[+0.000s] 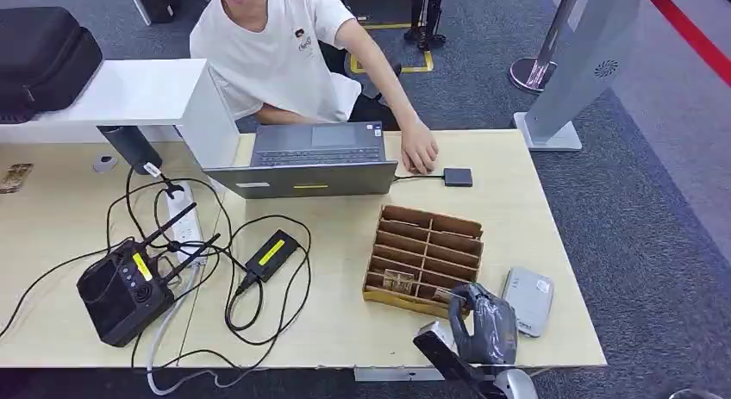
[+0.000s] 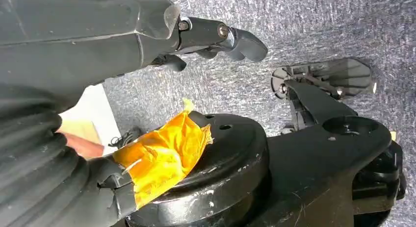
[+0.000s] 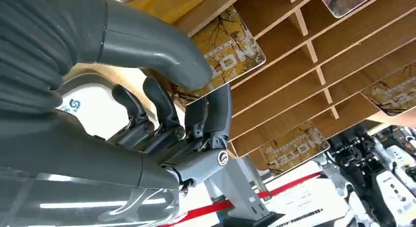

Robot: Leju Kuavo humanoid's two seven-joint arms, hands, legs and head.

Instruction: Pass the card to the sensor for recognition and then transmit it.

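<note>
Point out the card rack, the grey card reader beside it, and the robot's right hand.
card rack (image 1: 428,235), head view, on a middle divider.
card reader (image 1: 528,298), head view, on its top face.
right hand (image 1: 484,317), head view, on the back of the hand.

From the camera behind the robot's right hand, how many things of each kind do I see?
Patterned cards: 4, one card pinched by the right hand
Wooden rack: 1
White sensor: 1
Total: 6

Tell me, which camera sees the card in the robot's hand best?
The right wrist view: the card is close up, pinched by the right hand over the wooden rack. The head view shows it tiny. The left wrist view faces the floor.
</note>
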